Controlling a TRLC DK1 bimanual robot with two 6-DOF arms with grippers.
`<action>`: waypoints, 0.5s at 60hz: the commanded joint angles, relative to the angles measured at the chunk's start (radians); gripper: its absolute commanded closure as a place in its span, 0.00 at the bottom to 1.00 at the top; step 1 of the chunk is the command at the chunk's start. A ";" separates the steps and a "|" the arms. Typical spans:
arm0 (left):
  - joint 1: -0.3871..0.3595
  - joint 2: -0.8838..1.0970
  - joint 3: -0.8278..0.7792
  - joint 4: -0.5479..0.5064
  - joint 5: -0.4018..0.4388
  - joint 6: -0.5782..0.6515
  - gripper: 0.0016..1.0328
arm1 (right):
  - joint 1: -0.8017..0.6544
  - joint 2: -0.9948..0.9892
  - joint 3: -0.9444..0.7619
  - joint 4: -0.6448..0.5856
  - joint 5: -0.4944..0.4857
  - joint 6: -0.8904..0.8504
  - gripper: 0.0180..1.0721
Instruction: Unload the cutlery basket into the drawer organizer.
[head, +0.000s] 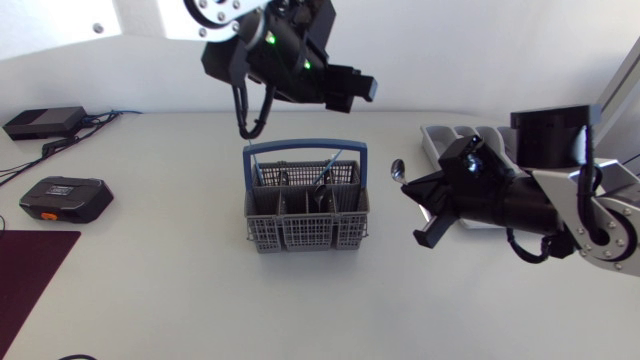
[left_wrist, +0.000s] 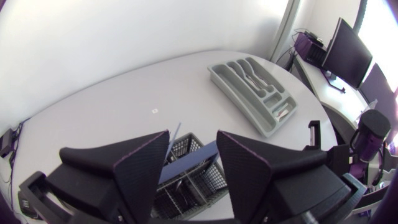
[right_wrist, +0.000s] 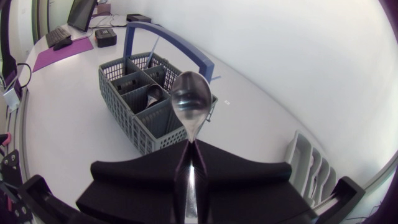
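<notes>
while the spoon (right_wrist: 191, 102) was pinched by its handle btwn the pressed-together fingers of the right gripper (right_wrist: 189, 149), bowl pointing fwd, it was held above the table (head: 180, 290) btwn the cutlery basket (head: 300, 235) and the drawer organizer (head: 436, 140), touching neither. the left gripper (left_wrist: 193, 142) was held w/ fingers spread and nothing btwn them, high up near the basket, which was seen under it. some cutlery (head: 320, 187) was seen upright in the basket's compartments.
</notes>
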 joint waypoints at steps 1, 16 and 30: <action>0.016 -0.046 -0.011 0.007 0.002 0.019 0.43 | -0.077 -0.023 -0.019 -0.034 -0.053 -0.074 0.95; 0.022 -0.069 -0.126 0.013 0.004 0.117 0.44 | -0.401 0.069 0.066 -0.224 -0.337 -0.370 0.94; -0.013 -0.067 -0.249 0.028 0.009 0.236 0.44 | -0.634 0.283 0.228 -0.469 -0.461 -0.767 0.94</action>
